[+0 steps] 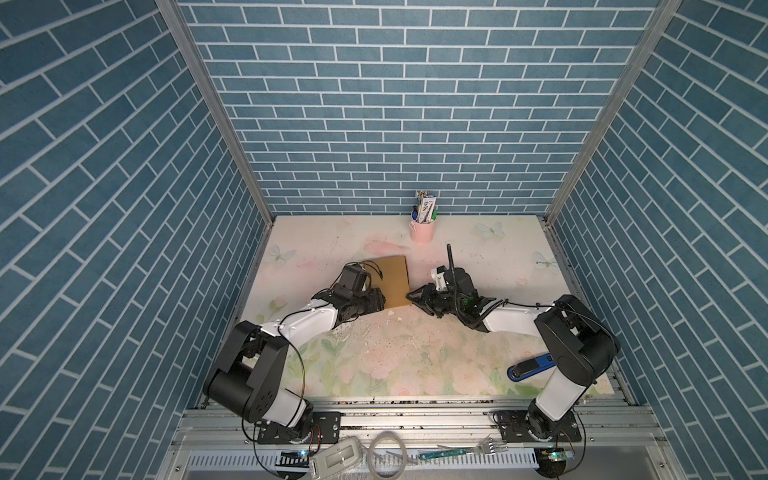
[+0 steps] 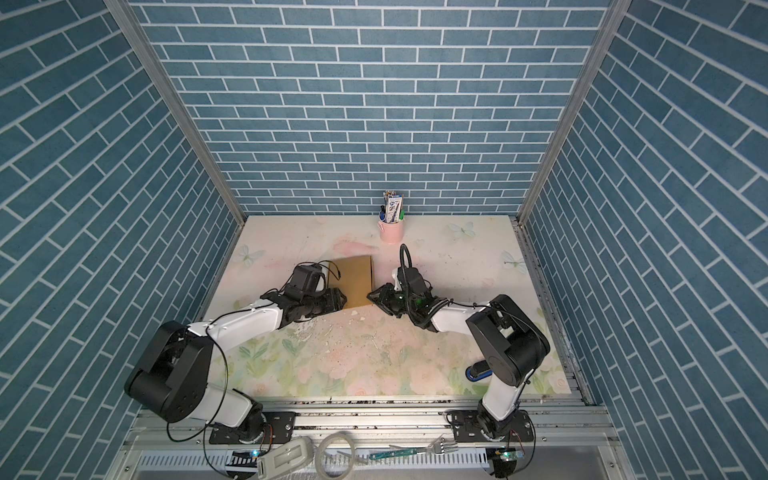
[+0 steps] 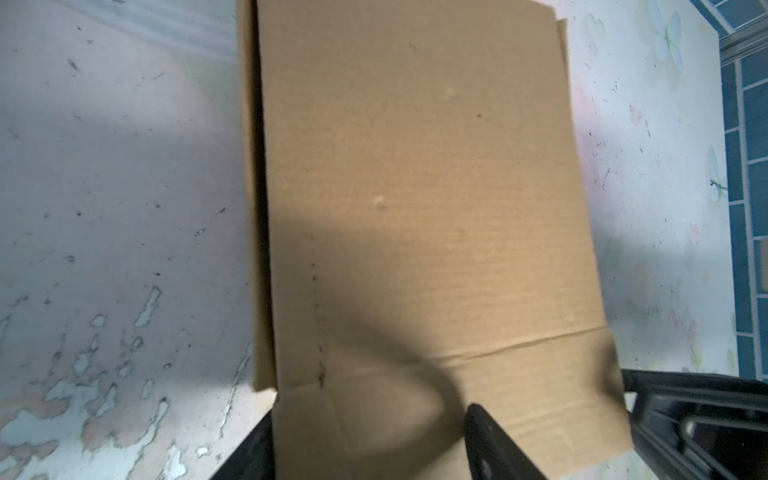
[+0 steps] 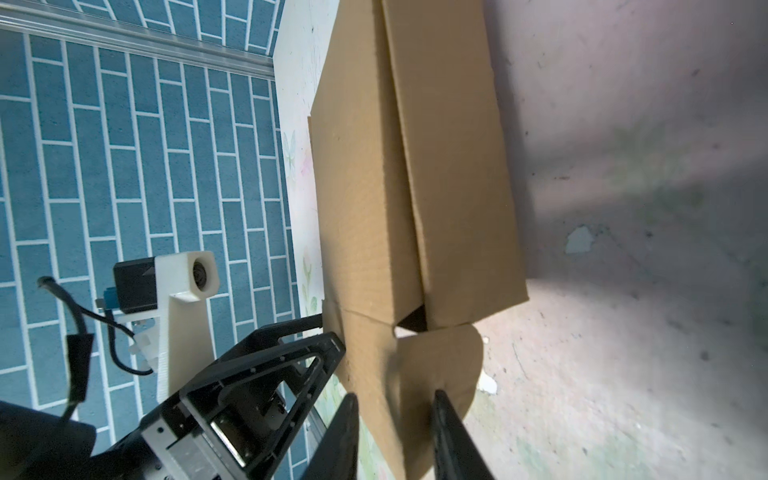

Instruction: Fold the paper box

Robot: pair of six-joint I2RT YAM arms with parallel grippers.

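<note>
The paper box (image 1: pixel 390 280) (image 2: pixel 352 282) is plain brown cardboard, lying partly folded on the flowered table mat in both top views. My left gripper (image 1: pixel 381 301) (image 2: pixel 341 301) is at its near left corner. In the left wrist view the box (image 3: pixel 415 187) runs between the left gripper's (image 3: pixel 372 415) fingers, one finger (image 3: pixel 490 440) over the cardboard and the other partly hidden behind it. My right gripper (image 1: pixel 409 296) (image 2: pixel 370 297) is at the near right corner. In the right wrist view that gripper (image 4: pixel 395 395) is part open at the rounded end flap (image 4: pixel 440 357) of the box.
A pink cup (image 1: pixel 422 230) of pens stands at the back, beyond the box. A blue and black tool (image 1: pixel 532 365) lies under the right arm's elbow. White flakes (image 1: pixel 395 319) dot the mat near the box. A fork (image 1: pixel 486 449) and a ring (image 1: pixel 388 453) lie on the front rail.
</note>
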